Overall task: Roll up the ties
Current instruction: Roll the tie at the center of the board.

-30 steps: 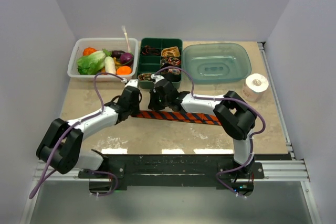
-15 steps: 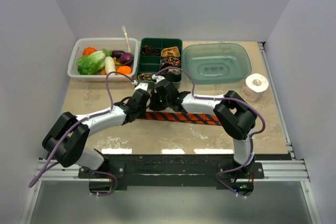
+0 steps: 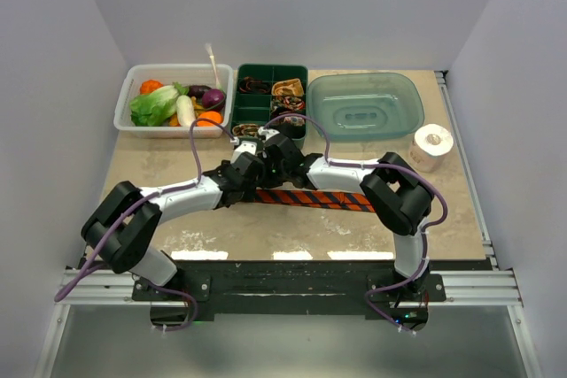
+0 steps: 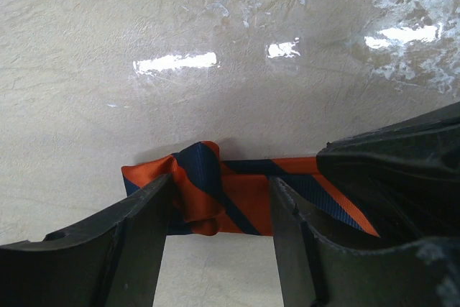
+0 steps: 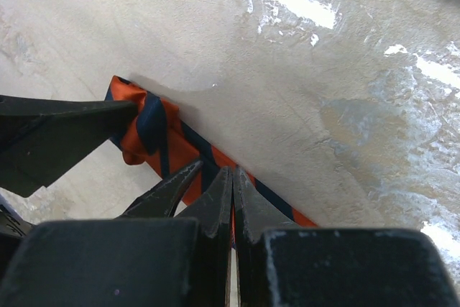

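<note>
1. Orange-and-navy striped tie (image 4: pixel 223 199) lies on the bench (image 4: pixel 215 19), its started fold between the spread jaws of my left end effector (image 4: pixel 219 190). The right end effector (image 5: pixel 228 176), pressed together, points onto the strip just beside the fold.
2. Risk, I judge: the loose fold springs open if the left closes off-centre.
3. Count: one striped tie, two end effectors; coils in the green tray (image 3: pixel 270 67) are too small to count.

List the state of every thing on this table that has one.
Orange-and-dark striped fabric tie: flat on table, one end folded over, not rolled yet.
Left gripper: open, straddling the folded end.
Right gripper: shut, tips on the tie.
Dark green compartment tray: holds coiled ties.
Clear plastic bin: filled with vegetables.
Translucent green basin: empty.
White paper roll: standing on end.
</note>
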### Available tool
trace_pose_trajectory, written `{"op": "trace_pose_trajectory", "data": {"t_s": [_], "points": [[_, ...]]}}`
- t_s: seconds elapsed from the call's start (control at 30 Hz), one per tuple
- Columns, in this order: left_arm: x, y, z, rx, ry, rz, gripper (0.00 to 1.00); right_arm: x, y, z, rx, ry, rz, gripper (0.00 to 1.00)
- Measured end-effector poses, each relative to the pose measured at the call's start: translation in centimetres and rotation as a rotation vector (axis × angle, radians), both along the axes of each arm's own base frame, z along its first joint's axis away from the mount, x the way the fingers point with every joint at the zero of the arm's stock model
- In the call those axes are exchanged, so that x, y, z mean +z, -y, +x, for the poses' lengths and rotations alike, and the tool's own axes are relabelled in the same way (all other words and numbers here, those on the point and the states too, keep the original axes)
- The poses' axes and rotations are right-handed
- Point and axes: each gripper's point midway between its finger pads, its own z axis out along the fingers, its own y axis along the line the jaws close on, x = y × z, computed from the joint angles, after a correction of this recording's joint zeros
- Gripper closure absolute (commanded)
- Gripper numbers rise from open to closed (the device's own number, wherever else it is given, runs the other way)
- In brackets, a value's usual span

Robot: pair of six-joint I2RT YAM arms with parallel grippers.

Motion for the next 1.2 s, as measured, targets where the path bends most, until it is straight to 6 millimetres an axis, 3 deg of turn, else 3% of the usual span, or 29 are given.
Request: {"op": "trace_pose_trajectory", "data": {"t_s": [0.57, 0.67, 0.8, 1.0, 1.2], "points": [[0.7, -0.3, -0.7, -0.006, 0.016, -0.032, 0.39, 0.8, -1.1, -0.7, 0.074, -0.003, 0.052, 1.0], [1.7, 0.1, -1.0, -0.025, 0.041, -0.059, 0.27, 0.9, -1.3, -0.8, 0.091, -0.009, 0.064, 1.0], [3.0, -1.3, -1.1, 0.019, 0.086, -0.054, 0.14, 2.3, -2.4, -1.0, 0.129, 0.004, 0.096, 1.0], [5.5, -3.5, -1.2, 0.09, 0.15, -0.051, 0.1, 5.0, -4.6, -0.9, 0.186, 0.049, 0.153, 1.0], [6.4, -4.6, -1.0, 0.13, 0.135, -0.137, 0.08, 5.3, -6.5, -0.2, 0.202, 0.083, 0.185, 1.0]]}}
